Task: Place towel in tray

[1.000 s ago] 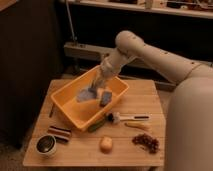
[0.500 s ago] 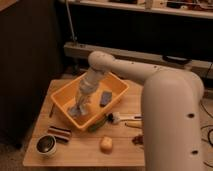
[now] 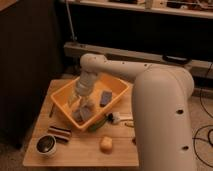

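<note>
The white arm's gripper (image 3: 79, 102) reached into the orange plastic tray (image 3: 118, 97) on the wooden table (image 3: 85, 151), open just above the grey cloth towel (image 3: 84, 114) inside it.

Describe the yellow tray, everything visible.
The tray is a yellow, plastic-looking rectangular bin with raised sloping walls, open on top, sitting flat and angled on the wooden table. Inside lie a grey-blue towel near its front corner and a separate grey-blue piece farther back. The claw reaches down into it, just above the towel.
</note>
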Controlling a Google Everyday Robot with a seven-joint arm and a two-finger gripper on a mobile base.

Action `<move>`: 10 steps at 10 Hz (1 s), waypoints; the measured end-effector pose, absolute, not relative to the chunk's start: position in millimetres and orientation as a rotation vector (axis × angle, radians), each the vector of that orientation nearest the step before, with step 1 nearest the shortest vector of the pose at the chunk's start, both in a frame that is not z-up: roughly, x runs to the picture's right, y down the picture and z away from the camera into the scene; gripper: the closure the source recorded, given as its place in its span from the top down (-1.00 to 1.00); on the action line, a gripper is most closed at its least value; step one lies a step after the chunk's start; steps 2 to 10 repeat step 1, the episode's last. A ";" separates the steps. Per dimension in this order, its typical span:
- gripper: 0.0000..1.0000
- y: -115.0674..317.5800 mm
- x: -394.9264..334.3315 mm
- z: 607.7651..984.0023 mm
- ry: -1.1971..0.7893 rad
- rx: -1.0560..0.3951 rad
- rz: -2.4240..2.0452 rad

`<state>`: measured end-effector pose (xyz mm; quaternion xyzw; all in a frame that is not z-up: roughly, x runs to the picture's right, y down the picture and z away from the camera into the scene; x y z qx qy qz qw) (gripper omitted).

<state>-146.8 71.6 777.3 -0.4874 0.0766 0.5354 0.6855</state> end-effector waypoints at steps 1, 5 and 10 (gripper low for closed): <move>0.60 69.7 -139.3 780.6 0.180 -1.086 1.212; 0.60 69.7 -139.3 780.6 0.180 -1.086 1.212; 0.60 69.7 -139.3 780.6 0.180 -1.086 1.212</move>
